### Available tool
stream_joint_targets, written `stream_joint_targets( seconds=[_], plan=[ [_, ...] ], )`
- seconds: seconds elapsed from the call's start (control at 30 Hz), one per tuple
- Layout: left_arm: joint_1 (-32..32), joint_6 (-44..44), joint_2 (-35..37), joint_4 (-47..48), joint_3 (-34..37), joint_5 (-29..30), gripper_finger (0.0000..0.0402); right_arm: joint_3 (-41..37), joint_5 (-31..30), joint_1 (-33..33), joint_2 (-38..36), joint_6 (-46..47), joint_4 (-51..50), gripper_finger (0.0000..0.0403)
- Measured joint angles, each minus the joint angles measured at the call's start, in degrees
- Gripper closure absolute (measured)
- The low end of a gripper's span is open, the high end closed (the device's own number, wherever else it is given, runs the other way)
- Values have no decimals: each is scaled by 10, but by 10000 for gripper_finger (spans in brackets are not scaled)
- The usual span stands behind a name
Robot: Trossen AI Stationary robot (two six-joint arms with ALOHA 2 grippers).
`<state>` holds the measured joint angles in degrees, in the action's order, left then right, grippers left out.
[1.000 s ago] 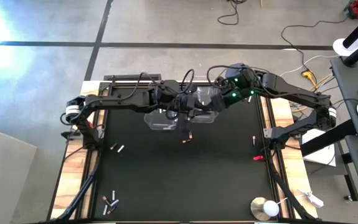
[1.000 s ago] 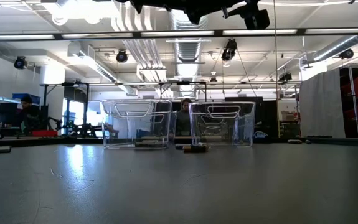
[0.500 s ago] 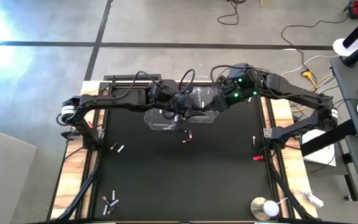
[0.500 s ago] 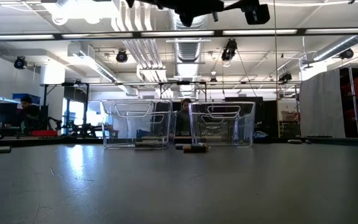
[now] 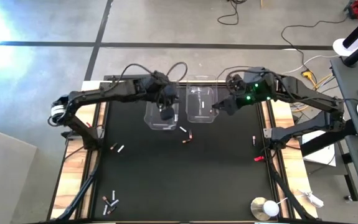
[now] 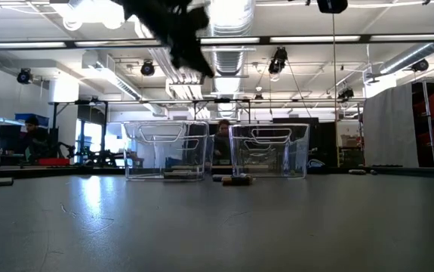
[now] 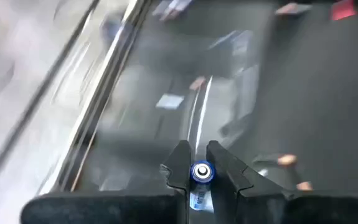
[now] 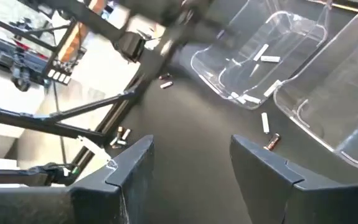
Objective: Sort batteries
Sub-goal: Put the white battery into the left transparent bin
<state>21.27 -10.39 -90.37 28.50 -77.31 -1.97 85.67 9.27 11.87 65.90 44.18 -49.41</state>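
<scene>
Left wrist view shows my left hand [image 7: 197, 171] clamped on a battery [image 7: 202, 172]; its round silvery end faces the camera, so its long axis runs back along my fingers [image 7: 177, 163] toward the wrist. From above, that left hand [image 5: 165, 111] hangs over the left clear bin [image 5: 160, 115], which already holds a few pale batteries lying flat.

My right hand [image 5: 219, 107] sits at the right edge of the right clear bin [image 5: 201, 104], its fingers [image 8: 132, 171] spread moderately apart with nothing between them.

On the black bench [image 5: 185, 180], just in front of the bins, a white battery [image 5: 182, 129] lies slanted, and a dark battery with a reddish end [image 5: 188, 139] lies close by it, nearer the bench's middle. Farther left, a dark one and a white one [image 5: 120, 149] lie side by side, each pointing diagonally. Near the front left corner a small cluster of batteries [image 5: 110, 201] lies at mixed angles. Toward the right edge a dark battery [image 5: 253, 140] lies roughly front-to-back, and a red piece [image 5: 258, 158] lies crosswise below it. A round white-topped disc [image 5: 266, 207] rests at the front right corner.

Low down across the bench, both bins stand side by side, and one dark battery [image 6: 235, 180] lies sideways between them.
</scene>
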Motion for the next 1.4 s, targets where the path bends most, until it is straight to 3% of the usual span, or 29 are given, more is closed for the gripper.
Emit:
stream_joint_targets(
  seconds=[0.2, 0.37, 0.73, 1.4],
  plan=[
    [78, 38, -53, 80, 2, 1, 388, 0, -4, -12, 20, -3, 2, 202],
    [94, 26, -92, 129, -7, 1, 387, -1, -5, -11, 36, -6, 4, 202],
    [105, -19, -173, 128, -11, -1, 384, -1, -4, -26, 48, 10, 5, 202],
    [105, 24, -234, 80, -13, 25, 382, -1, -5, -28, 48, 21, 9, 202]
  ],
)
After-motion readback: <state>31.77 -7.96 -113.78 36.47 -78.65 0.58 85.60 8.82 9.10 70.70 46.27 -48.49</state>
